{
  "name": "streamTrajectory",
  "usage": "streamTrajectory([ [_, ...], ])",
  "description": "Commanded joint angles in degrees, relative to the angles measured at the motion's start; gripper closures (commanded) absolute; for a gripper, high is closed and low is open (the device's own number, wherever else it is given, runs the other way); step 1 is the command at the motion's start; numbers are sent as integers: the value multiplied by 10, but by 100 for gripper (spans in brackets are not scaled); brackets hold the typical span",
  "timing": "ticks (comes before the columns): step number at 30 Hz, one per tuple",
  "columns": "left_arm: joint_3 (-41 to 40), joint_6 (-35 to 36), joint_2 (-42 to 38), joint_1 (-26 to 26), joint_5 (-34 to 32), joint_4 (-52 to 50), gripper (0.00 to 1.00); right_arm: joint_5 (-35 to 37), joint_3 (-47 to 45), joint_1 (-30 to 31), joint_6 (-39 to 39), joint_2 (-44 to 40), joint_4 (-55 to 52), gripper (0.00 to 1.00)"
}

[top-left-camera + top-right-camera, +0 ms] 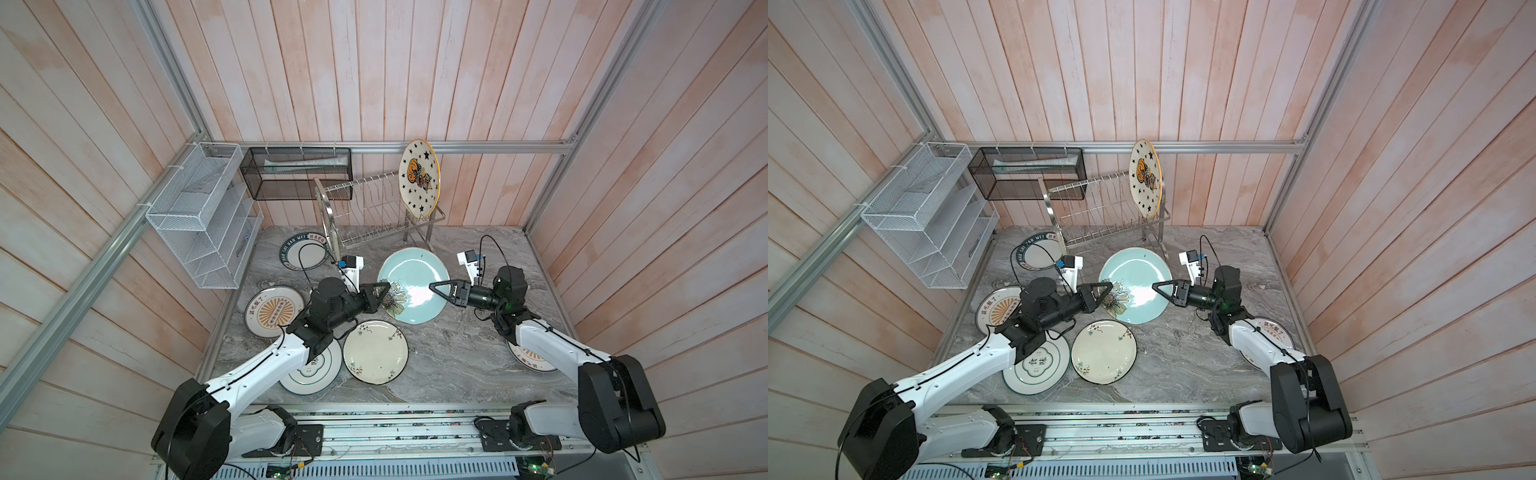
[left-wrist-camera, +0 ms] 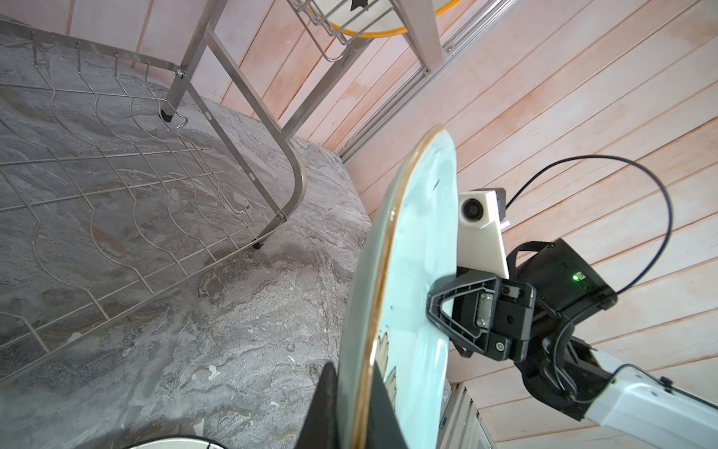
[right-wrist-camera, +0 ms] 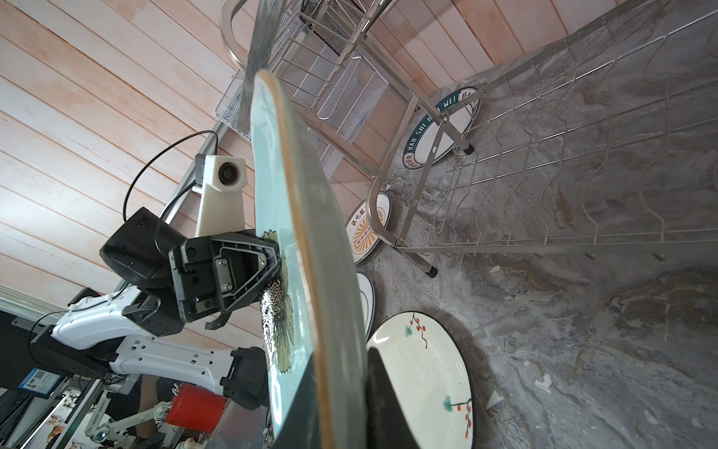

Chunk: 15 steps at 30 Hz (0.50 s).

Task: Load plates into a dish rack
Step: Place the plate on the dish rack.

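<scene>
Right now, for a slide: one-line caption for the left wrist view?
Left claw and right claw grip opposite rims of the pale blue plate, seen edge-on, near the dish rack.

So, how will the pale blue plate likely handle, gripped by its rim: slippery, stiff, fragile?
Probably slippery: the pale blue plate shows bright glare on its glaze, and the left gripper and right gripper pinch only its rim on opposite sides. Likely stiff, being ceramic-looking; it shows no sag between them. Probably fragile if dropped onto the hard table.
</scene>
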Motion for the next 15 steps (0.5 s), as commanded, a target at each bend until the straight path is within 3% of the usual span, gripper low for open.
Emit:
streamTrajectory([
  [1,17,12,0,-22,-12,-11,90,-30,28,35,-19,-15,46,100],
  [11,8,21,-26,-22,-35,-22,66,-3,19,-9,-13,-58,29,100],
  [15,8,24,-31,-22,-35,-22,52,5,19,-24,-22,-73,8,100],
])
